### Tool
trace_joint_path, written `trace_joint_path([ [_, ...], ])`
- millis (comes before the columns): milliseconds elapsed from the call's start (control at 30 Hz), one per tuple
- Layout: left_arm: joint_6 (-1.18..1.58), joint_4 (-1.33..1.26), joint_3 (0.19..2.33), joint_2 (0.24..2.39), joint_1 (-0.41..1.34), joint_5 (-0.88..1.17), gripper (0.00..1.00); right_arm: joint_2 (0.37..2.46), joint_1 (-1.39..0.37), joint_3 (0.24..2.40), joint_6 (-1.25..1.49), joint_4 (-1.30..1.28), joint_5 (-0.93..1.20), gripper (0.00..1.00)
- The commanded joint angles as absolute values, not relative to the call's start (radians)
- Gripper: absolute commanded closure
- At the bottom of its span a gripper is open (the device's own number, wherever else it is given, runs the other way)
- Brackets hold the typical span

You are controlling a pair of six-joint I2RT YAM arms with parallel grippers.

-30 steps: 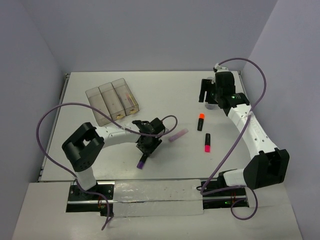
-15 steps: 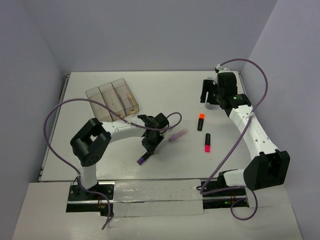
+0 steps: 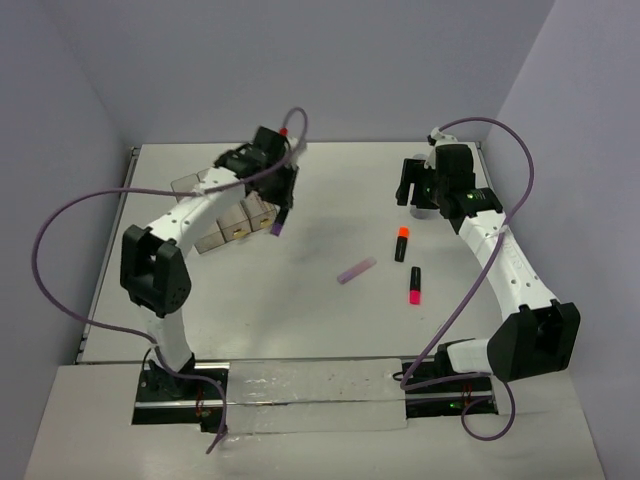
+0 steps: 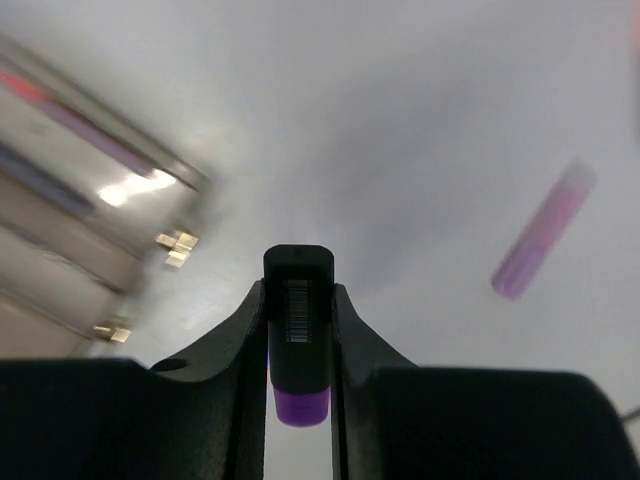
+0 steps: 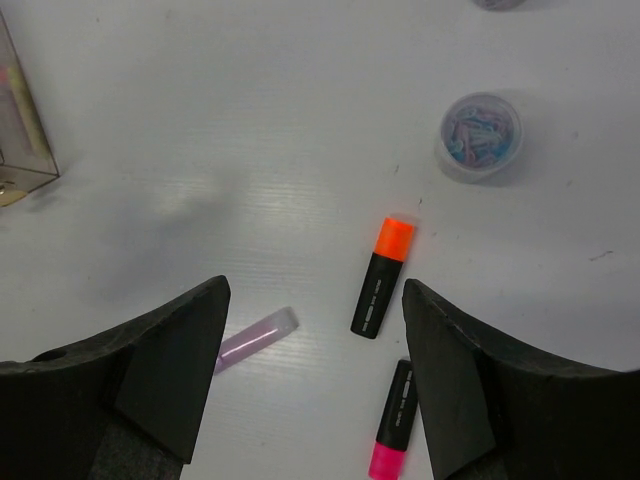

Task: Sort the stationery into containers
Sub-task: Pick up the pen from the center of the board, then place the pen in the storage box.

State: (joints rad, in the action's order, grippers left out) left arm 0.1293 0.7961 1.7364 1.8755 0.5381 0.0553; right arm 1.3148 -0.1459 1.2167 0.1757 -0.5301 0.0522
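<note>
Purple marker sits pinched between the nearly closed fingers of the left gripper, its purple cap away from the wrist camera. It is held clear of the table, just beside the labelled end of the row of clear bins. Loose on the table lie a lilac marker, an orange-capped marker and a pink-capped marker. The right gripper hangs above them with its jaws spread wide, holding nothing, and a small round tub of clips sits just beyond the orange one.
</note>
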Motion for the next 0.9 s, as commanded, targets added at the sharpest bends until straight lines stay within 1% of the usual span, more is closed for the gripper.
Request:
trace_joint_path([
  [0, 0.233, 0.77, 1.897, 1.859, 0.259, 0.123, 1.0, 1.297, -0.138, 1.243, 0.19, -0.488, 0.078, 0.23],
  [67, 0.311, 0.718, 1.92, 1.901, 0.117, 0.191, 1.0, 1.31, -0.14, 1.25, 0.197, -0.49, 0.087, 0.23],
  [133, 0.355, 0.665, 1.916, 1.917, 0.056, 0.282, 1.0, 1.319, -0.14, 1.251, 0.2, -0.493, 0.084, 0.23],
  [200, 0.388, 0.618, 1.917, 1.942, 0.017, 0.317, 1.0, 1.323, -0.14, 1.244, 0.207, -0.494, 0.074, 0.23],
  [500, 0.39, 0.573, 1.98, 2.073, 0.015, 0.265, 1.0, 1.364, -0.14, 1.218, 0.201, -0.508, 0.052, 0.23],
  [667, 0.429, 0.501, 1.907, 2.097, 0.015, 0.188, 1.0, 1.365, -0.14, 1.212, 0.181, -0.527, 0.019, 0.23],
  [867, 0.497, 0.482, 1.813, 2.109, 0.015, 0.203, 1.0, 1.368, -0.14, 1.232, 0.169, -0.538, 0.011, 0.23],
])
